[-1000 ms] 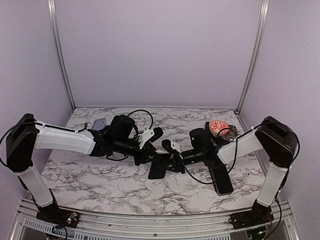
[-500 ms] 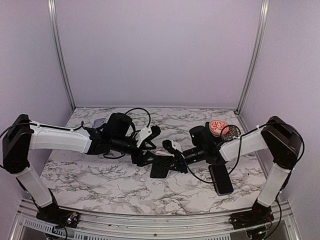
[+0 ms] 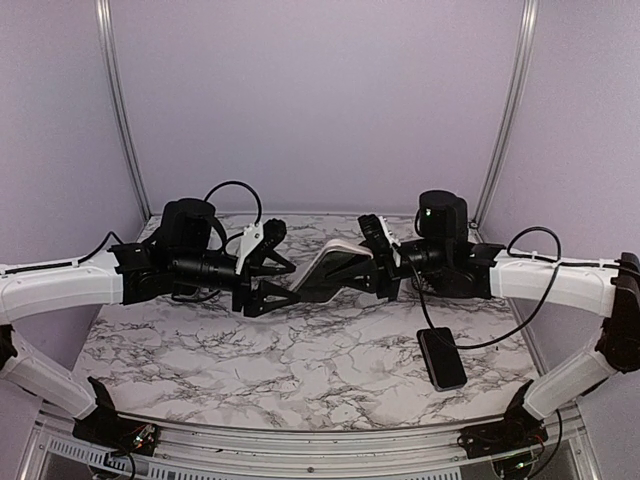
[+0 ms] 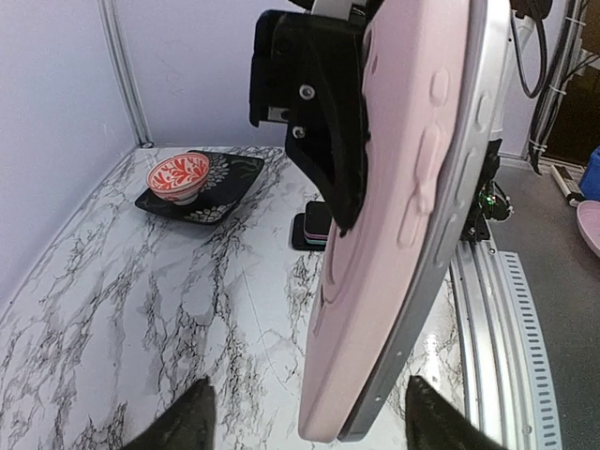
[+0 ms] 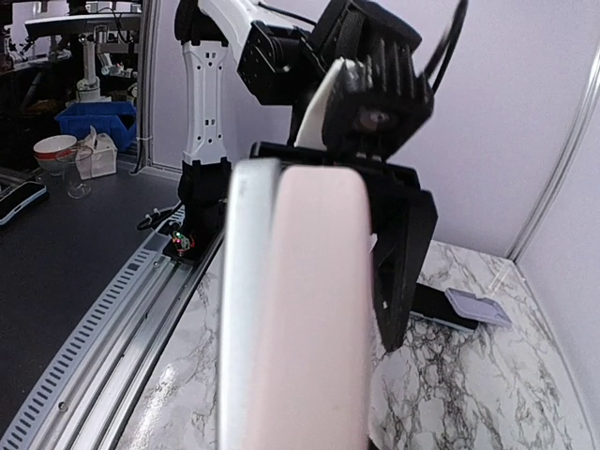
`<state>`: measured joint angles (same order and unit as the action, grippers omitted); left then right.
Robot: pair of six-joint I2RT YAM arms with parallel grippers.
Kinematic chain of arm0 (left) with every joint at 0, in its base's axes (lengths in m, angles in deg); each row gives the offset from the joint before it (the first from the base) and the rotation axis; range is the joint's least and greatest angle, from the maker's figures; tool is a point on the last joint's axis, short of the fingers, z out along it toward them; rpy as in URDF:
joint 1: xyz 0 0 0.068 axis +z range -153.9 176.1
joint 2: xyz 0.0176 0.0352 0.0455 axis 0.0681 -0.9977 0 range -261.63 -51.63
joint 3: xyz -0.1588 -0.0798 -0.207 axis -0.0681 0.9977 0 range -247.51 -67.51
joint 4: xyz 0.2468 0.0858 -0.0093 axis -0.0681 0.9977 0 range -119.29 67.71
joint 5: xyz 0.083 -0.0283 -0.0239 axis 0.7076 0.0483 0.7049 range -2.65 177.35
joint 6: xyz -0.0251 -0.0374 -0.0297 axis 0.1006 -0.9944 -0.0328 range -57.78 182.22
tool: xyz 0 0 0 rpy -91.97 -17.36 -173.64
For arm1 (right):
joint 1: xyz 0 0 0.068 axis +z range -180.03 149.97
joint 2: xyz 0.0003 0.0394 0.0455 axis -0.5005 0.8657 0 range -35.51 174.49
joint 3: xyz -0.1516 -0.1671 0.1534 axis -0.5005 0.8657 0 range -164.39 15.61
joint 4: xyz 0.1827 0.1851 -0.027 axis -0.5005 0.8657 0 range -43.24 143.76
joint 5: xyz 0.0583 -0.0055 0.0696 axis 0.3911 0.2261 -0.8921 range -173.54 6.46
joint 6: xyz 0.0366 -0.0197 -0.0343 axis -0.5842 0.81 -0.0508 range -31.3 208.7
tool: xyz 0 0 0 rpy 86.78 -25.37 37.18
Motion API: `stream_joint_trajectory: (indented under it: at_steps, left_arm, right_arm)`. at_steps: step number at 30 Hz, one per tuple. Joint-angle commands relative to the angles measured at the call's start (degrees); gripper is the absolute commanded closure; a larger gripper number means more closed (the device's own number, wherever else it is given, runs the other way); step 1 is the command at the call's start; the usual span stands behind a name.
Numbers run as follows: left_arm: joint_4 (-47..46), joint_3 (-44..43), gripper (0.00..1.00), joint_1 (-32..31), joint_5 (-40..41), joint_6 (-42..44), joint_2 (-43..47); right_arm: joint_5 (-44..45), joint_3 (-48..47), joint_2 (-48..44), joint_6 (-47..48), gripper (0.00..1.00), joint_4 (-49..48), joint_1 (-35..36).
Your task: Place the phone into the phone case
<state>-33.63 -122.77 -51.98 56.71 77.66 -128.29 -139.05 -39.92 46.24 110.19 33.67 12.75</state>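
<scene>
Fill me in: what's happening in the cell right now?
Both arms are raised over the table. The right pincer is clamped on a pink case with a silvery edge, holding it in the air. The left pincer is open, its tips on either side of the case's free end, not gripping. A dark phone lies on the table by the right arm. Whether a phone sits in the case is unclear.
</scene>
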Motion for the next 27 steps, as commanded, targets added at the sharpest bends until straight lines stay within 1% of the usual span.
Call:
stream_joint_trajectory:
  at_steps: [1, 3, 6, 9, 10, 11, 12, 16, 18, 19, 20, 21, 22, 24, 26, 27]
  left_arm:
    - [2.0, -1.6, 0.44, -1.0, -3.2, 0.3, 1.5]
    - [1.9, -1.6, 0.54, -1.9, -2.1, 1.1, 2.0]
    - [1.9, -1.9, 0.65, -2.8, 1.0, 2.2, 2.1]
    - [1.7, -2.7, 0.78, -3.2, 1.3, 2.2, 2.1]
    - [1.7, -2.8, 0.86, -3.4, 1.3, 2.4, 2.2]
    - [1.6, -2.8, 0.95, -3.6, 1.5, 2.7, 2.3]
    - [1.6, -2.7, 1.0, -3.9, 2.0, 3.1, 2.3]
    - [1.5, -2.1, 1.0, -4.8, 5.1, 3.3, 1.8]
    - [1.4, -2.4, 1.0, -5.0, 4.7, 2.9, 1.5]
    - [1.4, -2.6, 0.85, -5.0, 4.6, 2.7, 1.5]
    - [1.1, -2.8, 0.72, -5.1, 4.6, 2.2, 1.5]
    - [0.9, -3.1, 0.69, -5.0, 4.4, 2.0, 1.5]
    - [0.6, -3.2, 0.68, -5.1, 4.4, 1.9, 1.5]
    - [-0.2, -3.4, 0.72, -5.0, 4.4, 1.6, 1.5]
    - [-1.0, -3.3, 0.73, -5.0, 3.9, 1.3, 1.6]
    - [-1.1, -3.3, 0.77, -5.0, 3.5, 1.3, 1.5]
  right_arm:
    - [-2.5, -3.6, -2.4, -0.3, 1.0, -2.2, 1.1]
    - [-1.8, -4.3, -2.2, -0.8, 1.0, -2.6, 1.3]
    - [-2.5, -5.3, -1.8, -0.5, 1.0, -2.4, 1.8]
    - [-3.2, -6.3, -1.2, -0.3, 1.0, -1.9, 2.4]
    - [-3.4, -6.5, -1.1, -0.3, 1.0, -1.7, 2.5]
    - [-3.3, -6.7, -1.1, -0.3, 1.0, -1.7, 2.5]
    - [-3.2, -6.7, -1.1, -0.3, 1.0, -1.7, 2.6]
    - [-2.9, -7.3, -0.6, -0.2, 1.0, -1.2, 2.8]
    - [-2.9, -7.8, -0.1, 0.2, 1.0, -0.1, 3.0]
    - [-3.0, -8.2, 0.1, 0.6, 1.0, 0.4, 3.1]
    - [-3.3, -8.5, 0.4, 0.7, 1.0, 0.7, 3.2]
    - [-3.6, -8.6, 0.5, 0.7, 1.0, 0.7, 3.2]
    - [-3.8, -8.8, 0.6, 0.8, 1.0, 0.7, 3.3]
    - [-4.1, -9.2, 0.7, 1.2, 1.0, 0.9, 3.4]
    - [-4.1, -9.3, 0.8, 1.4, 1.0, 1.0, 3.5]
    - [-4.3, -9.3, 0.8, 1.4, 1.0, 1.1, 3.5]
